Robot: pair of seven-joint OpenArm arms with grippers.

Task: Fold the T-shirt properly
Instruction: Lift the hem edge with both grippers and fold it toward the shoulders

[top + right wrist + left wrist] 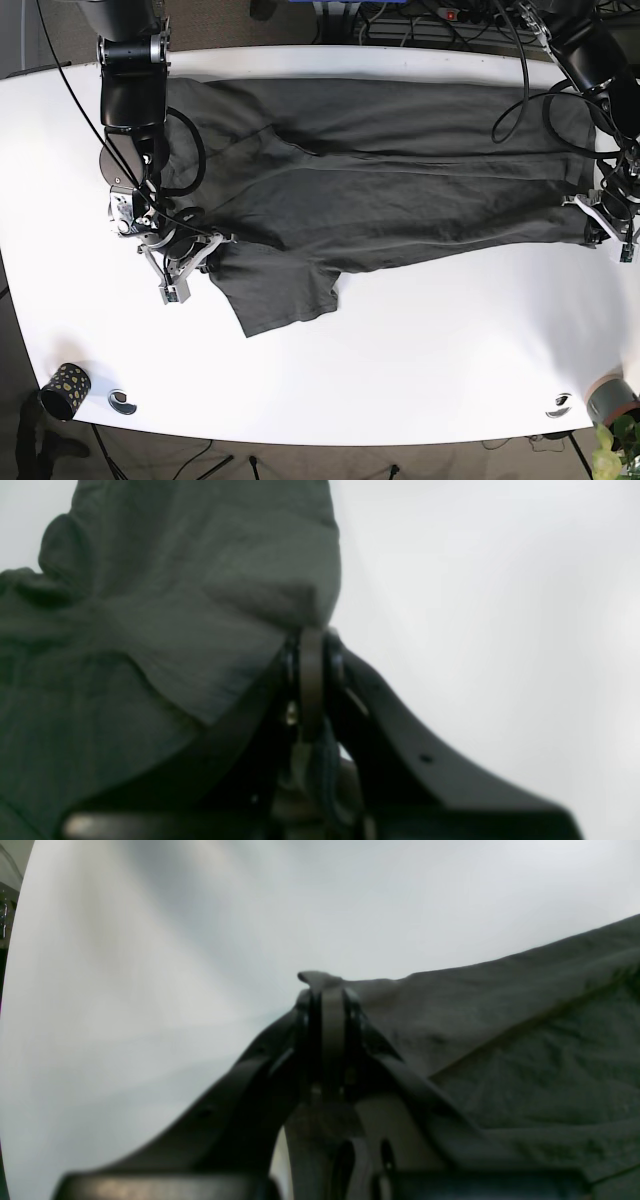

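Note:
A dark grey T-shirt (400, 190) lies spread lengthwise across the white table (420, 350), partly folded along its length, with one sleeve (285, 290) sticking out toward the front. My right gripper (197, 262) is at the shirt's left end, shut on a bunched edge of cloth (150, 630); its closed tips (311, 637) pinch the fabric. At the shirt's right end, my left gripper (600, 222) is shut on the corner of the hem (525, 1030), a small tab of cloth poking past its tips (325, 985).
A black dotted cup (63, 388) stands off the table's front left corner. Two small markers (122, 401) (560, 404) lie near the front edge. A grey cylinder (612, 398) and a plant sit at the front right. Cables (420, 20) run behind the table.

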